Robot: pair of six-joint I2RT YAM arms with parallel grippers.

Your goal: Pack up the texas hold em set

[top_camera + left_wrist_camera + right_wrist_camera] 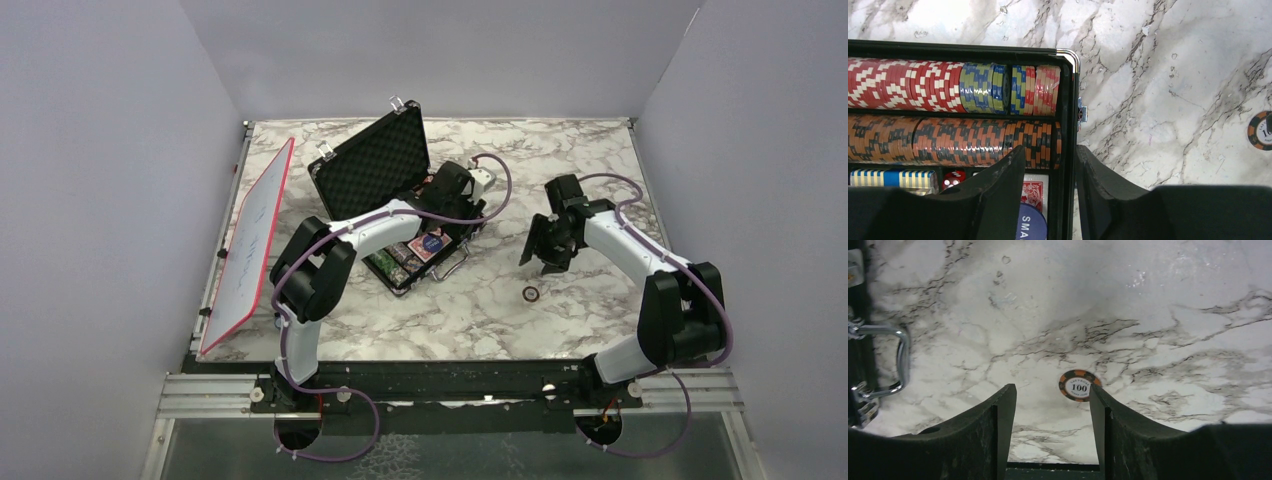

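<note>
The black silver-edged briefcase (372,165) lies open left of centre on the marble desk (480,310), foam-lined lid raised at the far side. Inside, rows of red-and-white chips (903,85) and orange-and-black chips (948,140) stand on edge. The left hand (1050,155) hangs released, empty, its fingers either side of the case's wall. To the right, one orange-and-black "100" chip (1079,385) lies flat on the desk, just ahead of the right hand (1052,390), which is part open and holds nothing.

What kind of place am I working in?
Probably a robot test cell, not a home: a marble-pattern table boxed in by plain grey walls, with an aluminium rail along its near edge.
</note>
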